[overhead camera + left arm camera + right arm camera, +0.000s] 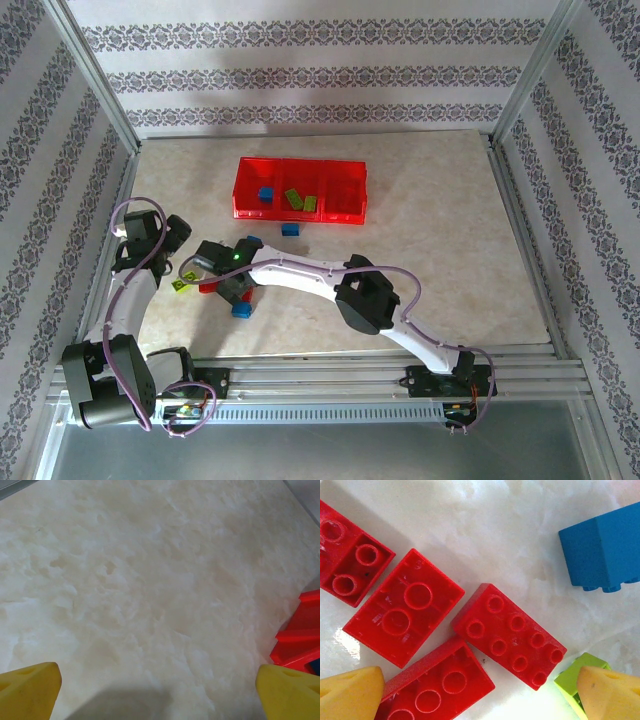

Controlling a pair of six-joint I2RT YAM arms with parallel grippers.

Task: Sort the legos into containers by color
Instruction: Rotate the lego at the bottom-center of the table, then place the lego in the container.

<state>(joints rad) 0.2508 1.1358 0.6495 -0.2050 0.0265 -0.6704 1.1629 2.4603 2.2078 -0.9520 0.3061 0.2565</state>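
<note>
1. Legos [510, 635], red, clustered frame centre under right gripper [480, 695], wide, empty: lined up for pick.
2. Left gripper [160, 692] wide, empty, over bare worktop [150, 580]: parked clear.
3. Containers [330, 214] upper centre, part-filled.

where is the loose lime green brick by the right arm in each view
top external: lime green brick lies lower left on the table, just left of the red bricks.
right wrist: bottom right corner, partly hidden behind the right fingers.
shared landmark: the red bricks, right beside it in both.
</note>
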